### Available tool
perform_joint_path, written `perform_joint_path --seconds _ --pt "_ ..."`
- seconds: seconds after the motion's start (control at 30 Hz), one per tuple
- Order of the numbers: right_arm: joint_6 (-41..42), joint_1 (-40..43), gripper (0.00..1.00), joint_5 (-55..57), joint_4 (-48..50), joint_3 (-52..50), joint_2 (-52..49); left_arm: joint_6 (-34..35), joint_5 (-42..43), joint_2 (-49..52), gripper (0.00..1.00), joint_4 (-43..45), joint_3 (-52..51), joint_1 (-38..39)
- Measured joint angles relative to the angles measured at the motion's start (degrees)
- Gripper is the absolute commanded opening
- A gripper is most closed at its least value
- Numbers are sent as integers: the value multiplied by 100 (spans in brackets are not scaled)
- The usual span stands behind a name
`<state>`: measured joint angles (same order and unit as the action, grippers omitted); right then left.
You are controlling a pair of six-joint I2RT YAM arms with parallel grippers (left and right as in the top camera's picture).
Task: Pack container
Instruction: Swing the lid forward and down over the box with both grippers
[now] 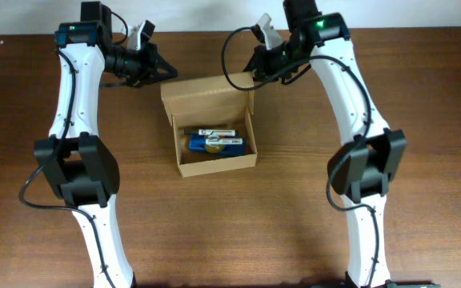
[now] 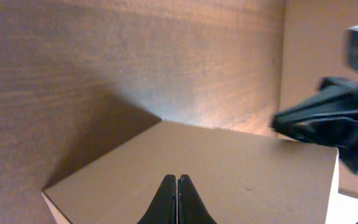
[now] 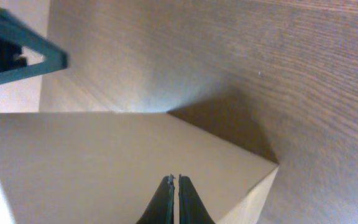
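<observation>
Bare wooden table (image 1: 230,232) lies open on the near side of the cardboard box (image 1: 217,166), which sits mid-table between the two arms, its lid flap against the right gripper. Markers (image 1: 217,133) lie inside, along its length. Its lid flap (image 1: 206,92) is open at the far edge. The left gripper (image 2: 177,182) and right gripper (image 3: 174,182) sit by the flap's far corners, each with fingers pressed together.
</observation>
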<state>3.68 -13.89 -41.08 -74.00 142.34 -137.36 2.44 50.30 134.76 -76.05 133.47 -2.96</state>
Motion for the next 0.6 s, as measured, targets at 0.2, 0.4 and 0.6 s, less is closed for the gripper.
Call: perform_joint_path --seconds 0.2,0.4,0.6 --pt "-280 -195 4 498 -662 39 393 -356 -330 -166 2 -621 2 170" --pt "-505 -531 4 1078 -1207 37 413 -680 -761 -240 2 -1263 7 372" --pt "-573 -1012 4 1891 -1674 37 435 -951 -1333 -247 2 -1711 7 474"
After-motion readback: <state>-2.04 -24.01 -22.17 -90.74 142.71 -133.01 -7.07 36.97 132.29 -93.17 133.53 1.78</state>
